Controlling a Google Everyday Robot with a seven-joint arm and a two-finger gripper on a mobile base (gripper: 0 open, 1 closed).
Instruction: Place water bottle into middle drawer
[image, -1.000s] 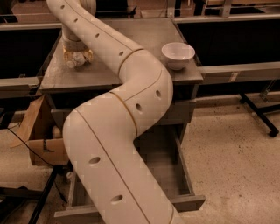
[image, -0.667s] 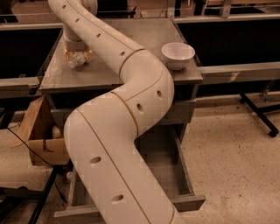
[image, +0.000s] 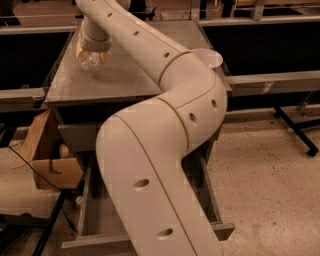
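The water bottle (image: 88, 62) is a small clear bottle at the back left of the grey cabinet top (image: 120, 75). My gripper (image: 93, 56) comes down on it from above, and its yellowish fingers (image: 80, 50) close on either side of the bottle. The bottle's upper part is hidden under the wrist. The middle drawer (image: 99, 216) stands pulled open low at the cabinet's front. Its grey floor shows on the left. My large white arm crosses in front and hides most of it.
A white bowl (image: 209, 58) sits at the right edge of the cabinet top, partly behind my arm. A cardboard box (image: 50, 167) stands on the floor left of the cabinet. Black table legs (image: 295, 127) run along the floor at the right.
The gripper with the bottle has shifted slightly up and away from the earlier spot on the cabinet top. The arm's elbow has moved with it.
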